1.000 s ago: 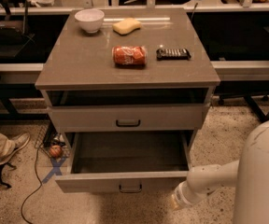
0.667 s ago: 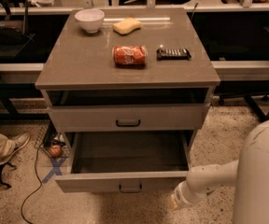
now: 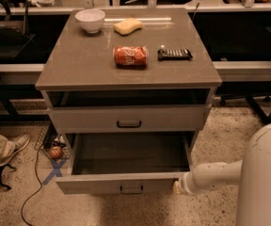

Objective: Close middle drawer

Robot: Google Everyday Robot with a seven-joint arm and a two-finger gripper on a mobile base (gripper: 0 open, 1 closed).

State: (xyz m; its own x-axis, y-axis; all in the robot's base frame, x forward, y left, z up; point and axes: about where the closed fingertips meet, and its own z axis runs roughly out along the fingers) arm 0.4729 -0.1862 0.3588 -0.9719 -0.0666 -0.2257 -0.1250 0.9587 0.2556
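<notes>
The middle drawer [image 3: 126, 182] is a wide grey drawer pulled far out of the cabinet, and its inside is empty. Its flat front carries a small dark bar handle [image 3: 131, 189]. My gripper [image 3: 178, 187] is at the end of the white arm [image 3: 211, 175], low on the right. It sits against the right end of the drawer's front. The uppermost drawer [image 3: 129, 119] above stands slightly out, with a dark gap over it. The lowest drawer is hidden under the open one.
On the cabinet top [image 3: 79, 65] are a white bowl [image 3: 90, 20], a yellow sponge [image 3: 128, 26], a red can [image 3: 130, 56] and a dark bar [image 3: 174, 54]. A person's leg and shoe [image 3: 6, 147] and a cable [image 3: 36, 187] lie on the floor at left. My white body [image 3: 265, 178] fills the lower right.
My gripper has shifted slightly, to the drawer's right front corner. The drawer stands about as far out as before.
</notes>
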